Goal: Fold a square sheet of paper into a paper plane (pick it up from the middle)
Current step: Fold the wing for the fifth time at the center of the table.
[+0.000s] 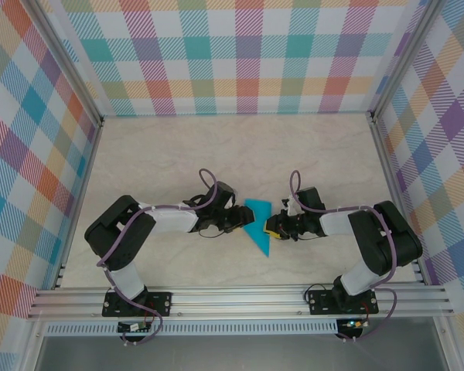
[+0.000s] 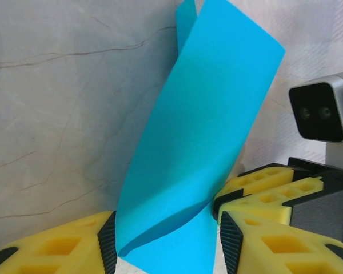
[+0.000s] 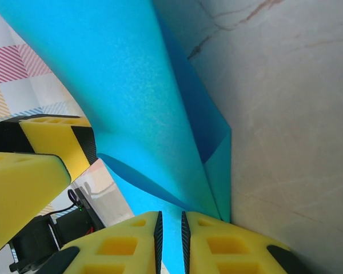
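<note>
Pale, marble-veined table top.
The table [image 1: 216, 151] is a light stone-patterned surface with faint brown veins, and an aluminium rail [image 1: 240, 296] runs along its near edge. The blue sheet of paper [image 1: 257, 226] is over its middle, curled and folded; whether it touches the surface cannot be told.

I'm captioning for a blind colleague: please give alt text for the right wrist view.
The right tool is part open at the edge of a folded cyan sheet of paper, over a marbled table. The yellow-fingered left tool sits close beside the paper at left.
</note>
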Controlling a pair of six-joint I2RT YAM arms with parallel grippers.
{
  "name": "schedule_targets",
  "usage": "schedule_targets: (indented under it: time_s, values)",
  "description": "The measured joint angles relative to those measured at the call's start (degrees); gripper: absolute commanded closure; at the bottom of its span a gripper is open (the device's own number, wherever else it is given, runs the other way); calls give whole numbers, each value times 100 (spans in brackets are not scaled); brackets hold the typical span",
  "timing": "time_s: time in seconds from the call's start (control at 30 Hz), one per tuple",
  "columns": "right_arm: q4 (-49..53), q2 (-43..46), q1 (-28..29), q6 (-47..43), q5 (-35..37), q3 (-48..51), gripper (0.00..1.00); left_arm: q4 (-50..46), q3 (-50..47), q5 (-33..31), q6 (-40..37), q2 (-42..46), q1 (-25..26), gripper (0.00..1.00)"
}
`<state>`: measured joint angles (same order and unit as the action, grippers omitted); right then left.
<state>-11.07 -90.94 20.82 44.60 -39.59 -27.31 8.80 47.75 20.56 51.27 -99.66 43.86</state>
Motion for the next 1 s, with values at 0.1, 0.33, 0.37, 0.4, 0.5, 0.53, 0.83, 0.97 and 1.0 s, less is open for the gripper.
schedule_targets:
  time_s: [0.1,0.33,0.37,0.4,0.5,0.53,0.83,0.97,1.0]
  values:
    - [-4,-11,-22,0,-31,2,81,107,0,24,9,0,0,56]
    - [-28,-61,-70,-2,-116,0,81,404,11,203,15,-28,0,56]
    - [-31,-70,-76,-2,-131,0,81,459,13,243,13,-46,0,56]
    - [-37,-90,-96,-4,-168,0,82,511,22,289,13,-76,0,58]
    - [-52,-118,-127,-4,-234,0,82,597,83,422,-2,-201,-13,63]
    - [-57,-127,-133,-4,-251,-2,82,632,118,461,-11,-260,-15,67]
    - [118,-140,-136,-44,-254,-101,81,501,275,356,-101,-424,-101,97]
    - [258,-173,-136,-46,-264,-201,81,264,181,7,-114,-225,-127,99]
    - [299,-195,-136,-48,-264,-243,81,192,157,-79,-114,-142,-131,99]
